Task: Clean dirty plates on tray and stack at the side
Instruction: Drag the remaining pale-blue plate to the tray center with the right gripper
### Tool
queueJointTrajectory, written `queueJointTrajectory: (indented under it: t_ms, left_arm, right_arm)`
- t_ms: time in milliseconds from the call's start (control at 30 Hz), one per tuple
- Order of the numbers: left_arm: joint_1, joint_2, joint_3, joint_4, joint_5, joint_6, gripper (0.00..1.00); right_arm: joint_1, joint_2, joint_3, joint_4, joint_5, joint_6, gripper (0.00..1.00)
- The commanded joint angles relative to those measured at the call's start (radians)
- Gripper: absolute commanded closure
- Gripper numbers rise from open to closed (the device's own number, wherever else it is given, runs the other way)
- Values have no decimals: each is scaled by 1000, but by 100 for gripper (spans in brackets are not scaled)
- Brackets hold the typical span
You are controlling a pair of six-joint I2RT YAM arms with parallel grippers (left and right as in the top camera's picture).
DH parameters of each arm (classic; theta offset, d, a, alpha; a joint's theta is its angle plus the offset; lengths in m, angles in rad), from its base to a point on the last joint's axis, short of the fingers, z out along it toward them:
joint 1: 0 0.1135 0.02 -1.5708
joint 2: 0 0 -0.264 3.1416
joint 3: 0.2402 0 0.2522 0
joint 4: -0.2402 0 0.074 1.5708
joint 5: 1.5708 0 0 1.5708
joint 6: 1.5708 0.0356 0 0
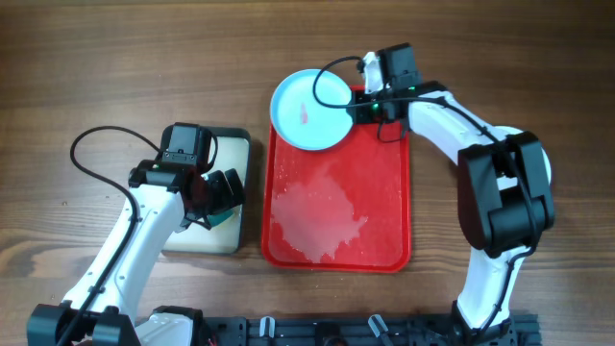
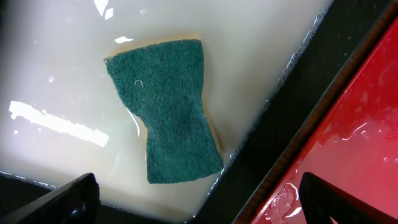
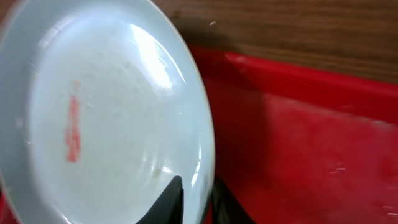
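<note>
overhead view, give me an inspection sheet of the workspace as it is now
surface: wooden table.
job's things: red tray with a wet foamy patch; one pale blue plate with a red smear, over the tray's far left corner; another white plate at the right, partly under the right arm.
clutter: green sponge lying in milky water in a pan left of the tray.
grippers: right gripper shut on the plate's rim; left gripper open above the sponge.
cables: left arm cable loops over the table; right arm cable arcs over the plate.
surroundings: black rail at the near edge.
</note>
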Motion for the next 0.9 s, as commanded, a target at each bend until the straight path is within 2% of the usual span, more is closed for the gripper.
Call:
queueJointTrajectory:
  t_ms: [0, 33, 200, 367, 500, 600, 667, 733, 800, 867]
  left_arm:
    - [6, -13, 0, -1, 12, 7, 0]
    - [6, -13, 0, -1, 12, 7, 0]
    - [6, -13, 0, -1, 12, 7, 0]
    - [6, -13, 0, -1, 12, 7, 0]
    - [6, -13, 0, -4, -42, 27, 0]
    - [6, -13, 0, -5, -41, 34, 0]
    - [6, -13, 0, -5, -41, 34, 0]
    - [6, -13, 0, -5, -41, 34, 0]
    - [6, -13, 0, 0, -33, 28, 0]
    - [6, -13, 0, 48, 24, 26, 0]
  right_arm:
    - [48, 48, 21, -17, 54, 15, 86]
    - [55, 54, 21, -28, 76, 21, 96]
    - [39, -40, 21, -182, 146, 66, 96]
    - [0, -253, 21, -473, 266, 128, 96]
    - [0, -289, 2, -688, 269, 172, 96]
    - [0, -290, -103, -657, 266, 232, 96]
    - [0, -290, -210, -568, 203, 250, 96]
    - [1, -293, -292, -439, 91, 198, 95]
    - [2, -309, -297, -401, 87, 139, 90]
    - [2, -386, -297, -397, 87, 91, 76]
